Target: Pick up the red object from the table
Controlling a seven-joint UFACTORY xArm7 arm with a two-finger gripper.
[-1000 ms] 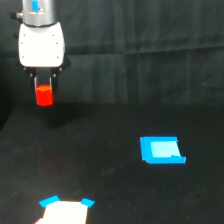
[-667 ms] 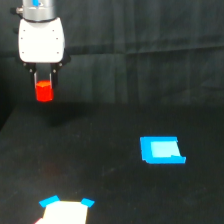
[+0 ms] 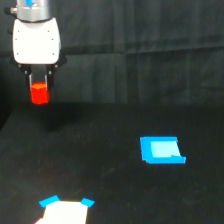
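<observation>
The red object (image 3: 39, 93) is a small bright red-orange block held between my gripper's (image 3: 39, 90) dark fingers at the exterior view's upper left. The gripper hangs from the white arm body (image 3: 36, 42) and is shut on the block. The block is lifted well above the black table (image 3: 100, 175), with a faint shadow below it.
A flat blue rectangle (image 3: 161, 150) lies on the table at the exterior view's right. A pale sheet with blue corners (image 3: 65, 210) sits at the bottom edge. A dark curtain backdrop (image 3: 150, 50) hangs behind.
The gripper with the red block has risen slightly and shifted a little; the blue rectangle and pale sheet have not moved.
</observation>
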